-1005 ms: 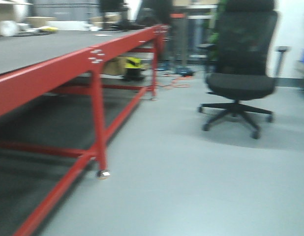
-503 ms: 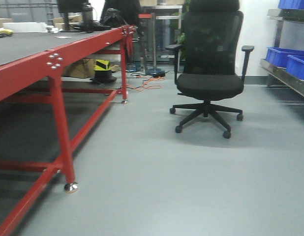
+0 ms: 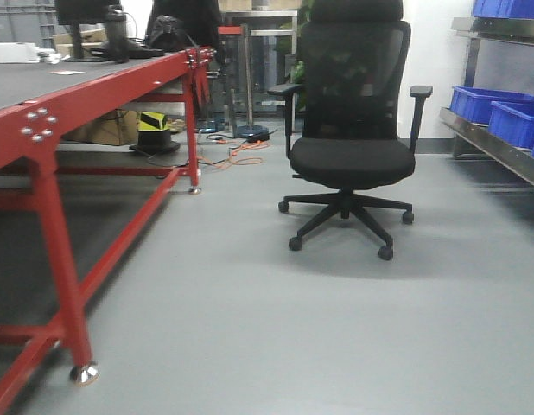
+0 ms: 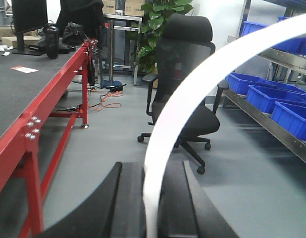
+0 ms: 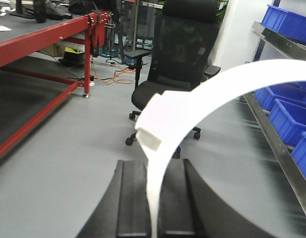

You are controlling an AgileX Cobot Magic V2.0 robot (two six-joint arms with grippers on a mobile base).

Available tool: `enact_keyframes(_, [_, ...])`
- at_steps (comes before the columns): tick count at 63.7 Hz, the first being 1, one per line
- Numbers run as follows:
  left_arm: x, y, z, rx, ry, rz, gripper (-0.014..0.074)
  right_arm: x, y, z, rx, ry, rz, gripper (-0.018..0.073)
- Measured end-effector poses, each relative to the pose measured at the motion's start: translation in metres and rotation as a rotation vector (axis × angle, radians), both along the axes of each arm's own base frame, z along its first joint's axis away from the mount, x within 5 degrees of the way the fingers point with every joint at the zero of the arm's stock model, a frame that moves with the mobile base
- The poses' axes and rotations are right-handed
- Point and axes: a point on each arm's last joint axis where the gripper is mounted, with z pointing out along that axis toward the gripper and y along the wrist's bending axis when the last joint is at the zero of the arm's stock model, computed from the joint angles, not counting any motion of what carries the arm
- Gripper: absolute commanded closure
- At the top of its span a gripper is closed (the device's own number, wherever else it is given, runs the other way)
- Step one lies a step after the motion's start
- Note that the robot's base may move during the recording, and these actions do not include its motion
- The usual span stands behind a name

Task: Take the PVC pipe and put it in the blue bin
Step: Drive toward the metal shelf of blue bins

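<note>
While pinching white curved plastic strips in left tool and right tool, hanging well apart from blue plastic bins; dropping not yet done.

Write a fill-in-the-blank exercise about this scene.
The office chair is ____.
The bins on the shelf are ____.
The table frame is painted ____.
The left gripper pinches a curved ____ PVC pipe.
Missing words: black; blue; red; white.
</note>
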Motion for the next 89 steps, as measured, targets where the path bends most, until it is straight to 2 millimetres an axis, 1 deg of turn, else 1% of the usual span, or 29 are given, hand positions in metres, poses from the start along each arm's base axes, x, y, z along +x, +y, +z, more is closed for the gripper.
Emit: enact_keyframes(89, [0.0,0.0,0.0001,0.0,-0.001,0.0,0.0707,0.0,0.0,0.0004,-0.002,-0.004,0.0,0.0722])
